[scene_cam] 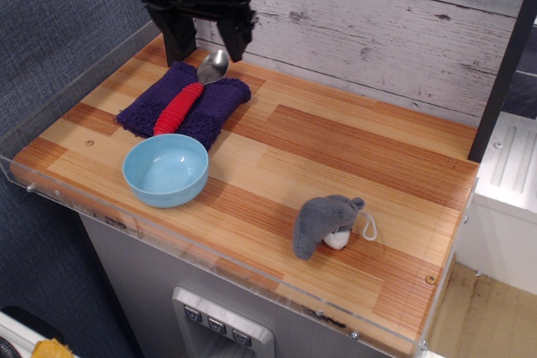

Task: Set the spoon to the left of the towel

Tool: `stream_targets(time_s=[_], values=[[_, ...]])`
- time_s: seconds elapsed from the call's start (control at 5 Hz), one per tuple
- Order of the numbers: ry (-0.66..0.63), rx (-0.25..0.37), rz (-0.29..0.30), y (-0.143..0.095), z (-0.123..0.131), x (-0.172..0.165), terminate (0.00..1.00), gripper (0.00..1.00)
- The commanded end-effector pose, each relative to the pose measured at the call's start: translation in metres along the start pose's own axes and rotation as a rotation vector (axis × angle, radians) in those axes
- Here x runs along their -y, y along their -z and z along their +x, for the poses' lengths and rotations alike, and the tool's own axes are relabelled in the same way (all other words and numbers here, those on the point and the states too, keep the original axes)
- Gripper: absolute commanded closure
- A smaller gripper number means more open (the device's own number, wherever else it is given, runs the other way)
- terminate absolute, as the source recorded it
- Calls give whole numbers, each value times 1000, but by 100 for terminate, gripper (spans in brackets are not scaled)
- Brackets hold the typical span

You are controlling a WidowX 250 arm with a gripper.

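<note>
The spoon (186, 98) lies diagonally on the towel (183, 106), its red ribbed handle over the cloth and its silver bowl at the towel's far edge. The towel is dark purple-navy and sits at the table's back left. My black gripper (205, 48) hangs open and empty above the spoon's silver bowl, one finger on each side of it, at the back left.
A light blue bowl (165, 169) stands just in front of the towel. A small grey plush toy (325, 224) lies at the front right. A clear plastic rim (75, 81) borders the wooden table's left and front edges. A grey plank wall stands behind.
</note>
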State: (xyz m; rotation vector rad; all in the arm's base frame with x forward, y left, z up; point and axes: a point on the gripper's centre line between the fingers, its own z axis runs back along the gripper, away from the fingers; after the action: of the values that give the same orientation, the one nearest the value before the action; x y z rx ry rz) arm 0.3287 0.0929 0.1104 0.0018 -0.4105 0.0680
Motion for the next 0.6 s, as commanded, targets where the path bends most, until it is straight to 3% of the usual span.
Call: stream_targets(time_s=[0.0,0.4], values=[[-29,28,37,-10,2,-36,0,0],[-2,-37,13,15,-14,-44,0,0]])
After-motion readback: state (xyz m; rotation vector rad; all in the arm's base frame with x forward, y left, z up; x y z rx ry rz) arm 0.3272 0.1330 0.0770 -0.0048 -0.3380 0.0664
